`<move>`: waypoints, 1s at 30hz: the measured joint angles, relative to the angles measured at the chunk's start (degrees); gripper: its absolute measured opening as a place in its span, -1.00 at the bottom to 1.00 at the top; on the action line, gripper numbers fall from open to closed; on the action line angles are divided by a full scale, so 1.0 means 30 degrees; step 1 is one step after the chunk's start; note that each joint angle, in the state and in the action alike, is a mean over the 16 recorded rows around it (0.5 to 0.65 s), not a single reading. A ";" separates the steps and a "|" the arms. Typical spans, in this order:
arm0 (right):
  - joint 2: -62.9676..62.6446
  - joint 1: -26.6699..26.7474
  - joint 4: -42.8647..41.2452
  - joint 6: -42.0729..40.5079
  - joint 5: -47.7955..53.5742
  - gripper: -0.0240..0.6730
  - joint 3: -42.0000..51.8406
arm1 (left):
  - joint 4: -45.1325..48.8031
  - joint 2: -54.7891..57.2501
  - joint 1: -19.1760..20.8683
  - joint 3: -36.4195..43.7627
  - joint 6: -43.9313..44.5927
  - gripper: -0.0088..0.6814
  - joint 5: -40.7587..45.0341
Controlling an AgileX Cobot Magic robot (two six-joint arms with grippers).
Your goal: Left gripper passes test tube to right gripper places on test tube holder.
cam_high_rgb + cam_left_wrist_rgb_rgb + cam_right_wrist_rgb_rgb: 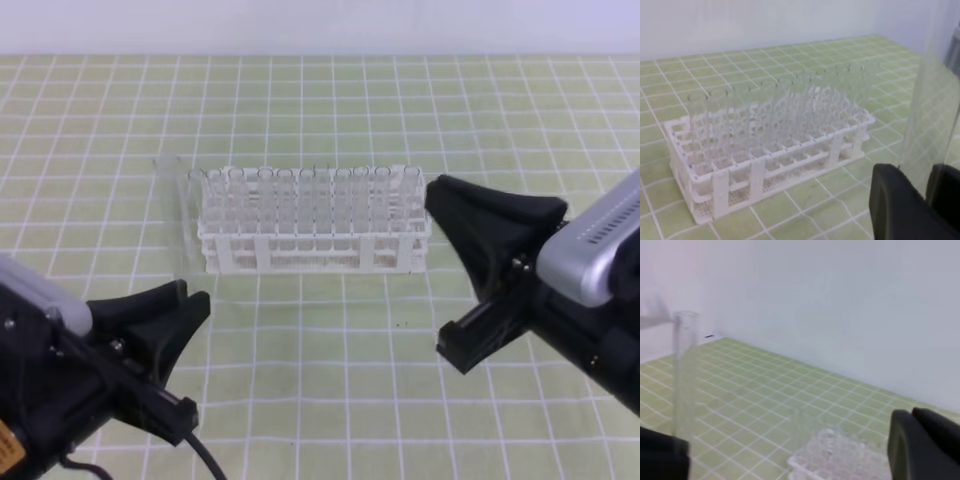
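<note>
Test tube [177,215] stood upright in the air, its lower end pinched between the fingers of the left gripper [186,292], rim up, just left of the test tube holder [315,250] and apart from it. In the left wrist view the tube [932,100] rose clear between the two black fingertips [895,200]; jaws grasping it. Holder sat on the green checked mat [330,380], crowded with clear tubes. Right gripper [440,195] hovered just beside the holder's right end, jaws open, nothing between them; its black fingers [920,440] showed spread apart in the right wrist view
</note>
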 joint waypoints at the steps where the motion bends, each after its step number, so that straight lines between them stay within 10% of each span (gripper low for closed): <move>1: 0.0086 0.0073 -0.0215 0.0294 -0.0167 -0.94 -0.0065 | 0.0088 0.0064 0.0000 0.0000 -0.0108 -0.79 -0.0051; 30: 0.3534 0.0506 -1.0024 1.2176 -0.0660 0.26 -0.3198 | 0.7772 0.0615 -0.0008 0.0008 -0.7281 -0.74 -0.2663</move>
